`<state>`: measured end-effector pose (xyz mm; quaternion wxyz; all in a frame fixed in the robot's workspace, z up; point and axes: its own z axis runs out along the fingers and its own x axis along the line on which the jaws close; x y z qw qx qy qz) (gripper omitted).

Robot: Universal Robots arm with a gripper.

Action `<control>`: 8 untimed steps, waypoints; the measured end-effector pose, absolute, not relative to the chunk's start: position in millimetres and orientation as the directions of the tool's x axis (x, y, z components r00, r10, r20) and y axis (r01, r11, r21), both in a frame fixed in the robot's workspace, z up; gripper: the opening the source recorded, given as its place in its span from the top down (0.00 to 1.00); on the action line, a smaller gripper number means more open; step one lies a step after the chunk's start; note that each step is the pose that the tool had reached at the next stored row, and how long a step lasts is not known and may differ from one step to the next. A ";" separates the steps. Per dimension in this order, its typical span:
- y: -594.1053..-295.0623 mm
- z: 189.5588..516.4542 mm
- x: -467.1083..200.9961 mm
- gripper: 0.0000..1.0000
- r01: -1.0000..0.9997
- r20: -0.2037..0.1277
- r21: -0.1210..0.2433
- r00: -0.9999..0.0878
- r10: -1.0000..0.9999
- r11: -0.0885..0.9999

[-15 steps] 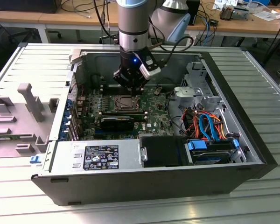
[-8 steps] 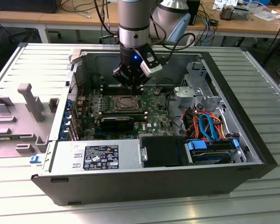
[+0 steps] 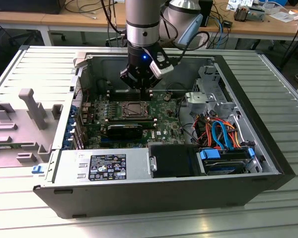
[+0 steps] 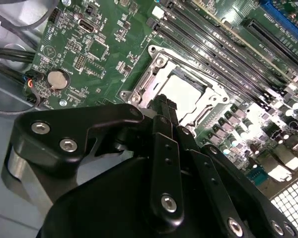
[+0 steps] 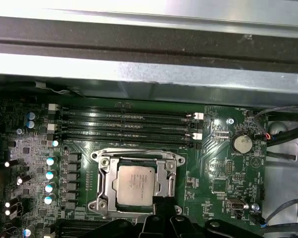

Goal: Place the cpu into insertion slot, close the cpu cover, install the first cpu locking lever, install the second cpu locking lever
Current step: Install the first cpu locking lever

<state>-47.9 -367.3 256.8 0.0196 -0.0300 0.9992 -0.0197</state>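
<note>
The cpu point(image 5: 135, 184), a silver-grey square chip, lies flat in the insertion slot point(image 5: 102, 184) on the green motherboard, and it shows in both wrist views point(image 4: 183, 93). The cpu cover point(image 5: 167, 179), a thin silver frame, lies flat around the chip. In the exterior view the slot point(image 3: 134, 110) sits in the middle of the open computer case. My gripper point(image 3: 149, 94) hangs just above the slot's far edge. Its black fingers meet at the tips point(image 4: 165, 103), shut on nothing, close beside the socket's rim. Whether the locking levers are latched cannot be told.
Long black memory slots point(image 5: 124, 126) run beside the socket. A coin battery point(image 5: 241, 144) and cables point(image 5: 283, 134) lie to one side. The case point(image 3: 268, 148) walls surround the board, with a power supply point(image 3: 102, 166) and drive cables point(image 3: 221, 134) toward the front. A grey fixture point(image 3: 20, 124) stands at the exterior view's left.
</note>
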 end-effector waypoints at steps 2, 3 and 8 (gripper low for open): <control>-367.3 256.9 -47.9 0.89 -0.059 -0.038 -0.041 -0.997 -0.061 0.997; -367.3 256.9 -47.9 0.89 -0.059 -0.038 -0.041 -0.997 -0.061 0.997; -368.1 256.9 -47.9 0.89 -0.059 -0.038 -0.041 -0.997 -0.061 0.997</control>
